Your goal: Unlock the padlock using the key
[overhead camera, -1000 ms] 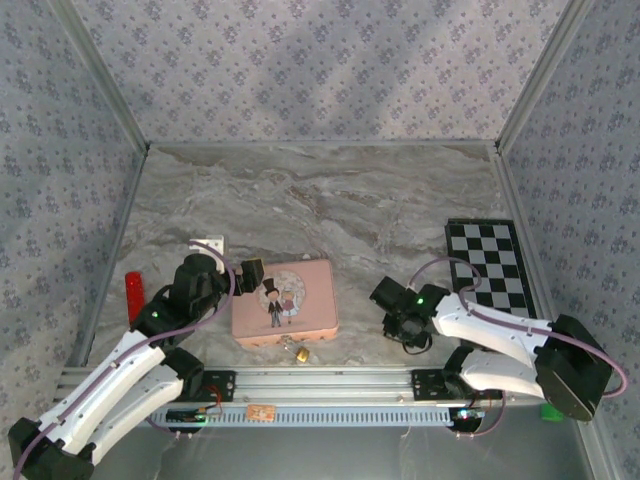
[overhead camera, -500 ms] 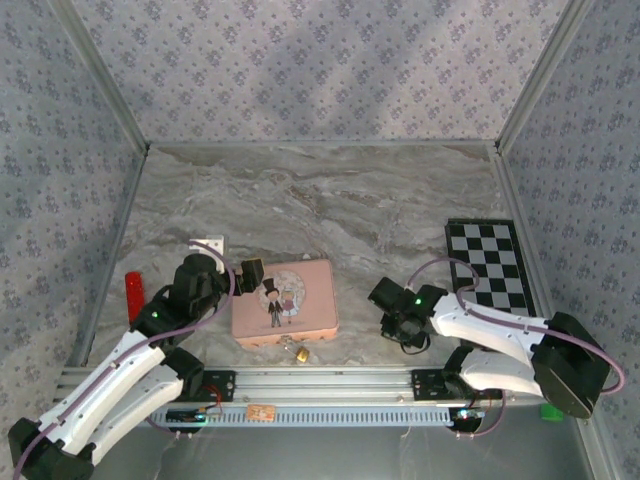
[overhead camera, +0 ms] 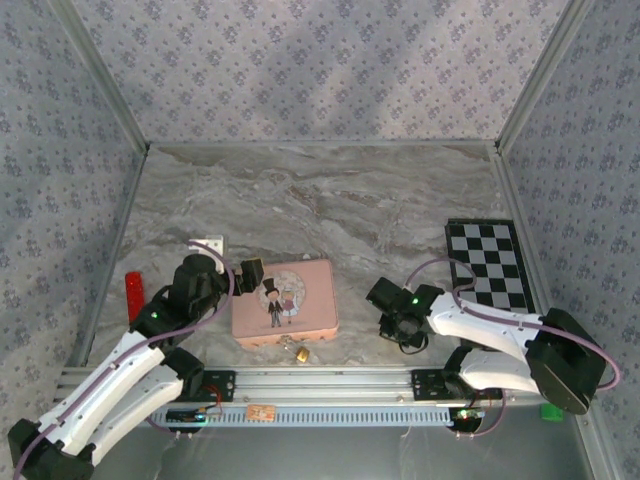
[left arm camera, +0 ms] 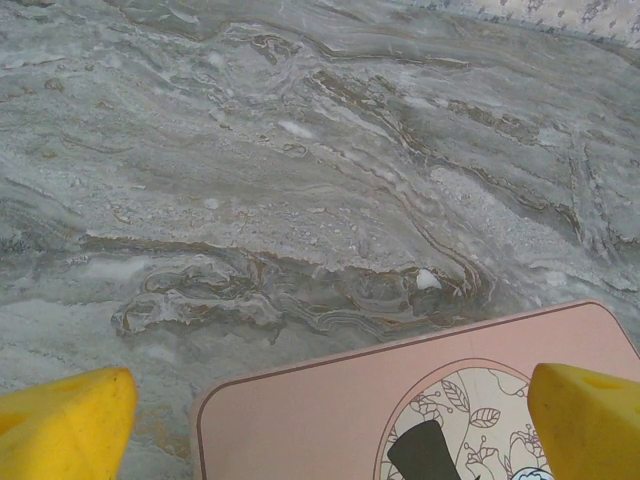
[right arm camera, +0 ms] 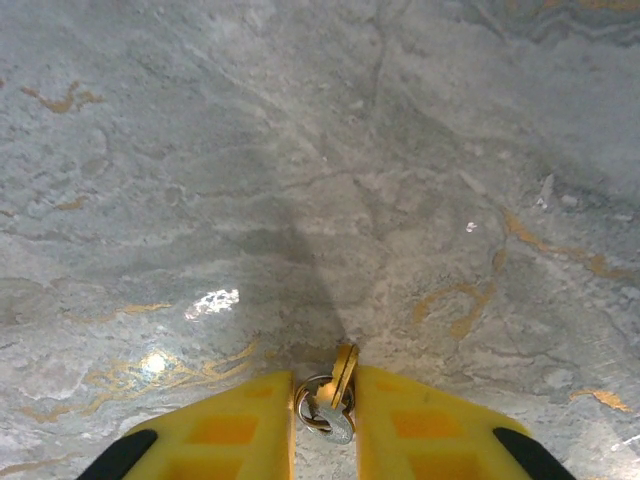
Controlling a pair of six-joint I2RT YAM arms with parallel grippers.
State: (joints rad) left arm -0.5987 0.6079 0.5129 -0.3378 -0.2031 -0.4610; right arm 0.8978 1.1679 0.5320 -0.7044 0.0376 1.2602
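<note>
The tiny brass padlock [overhead camera: 300, 352] lies on the table just in front of the pink tin [overhead camera: 285, 302], near the front rail. The key [right arm camera: 331, 402], a small metal key on a split ring, stands pinched between my right gripper's [right arm camera: 325, 388] yellow fingers [right arm camera: 245, 425], low over the marble. In the top view the right gripper [overhead camera: 393, 318] sits right of the tin, a little way from the padlock. My left gripper [left arm camera: 325, 430] is open, its fingertips [left arm camera: 62, 420] spread either side of the tin's [left arm camera: 330, 410] far left corner, holding nothing.
A chequered board [overhead camera: 488, 264] lies at the right, towards the front. A red bar [overhead camera: 133, 296] and a small white piece [overhead camera: 208, 243] sit at the left. Patterned walls close in the table on three sides, and a metal rail [overhead camera: 320, 380] runs along the front.
My right gripper has crept slightly to the left with the key still in it. The left arm, tin and padlock have not moved.
</note>
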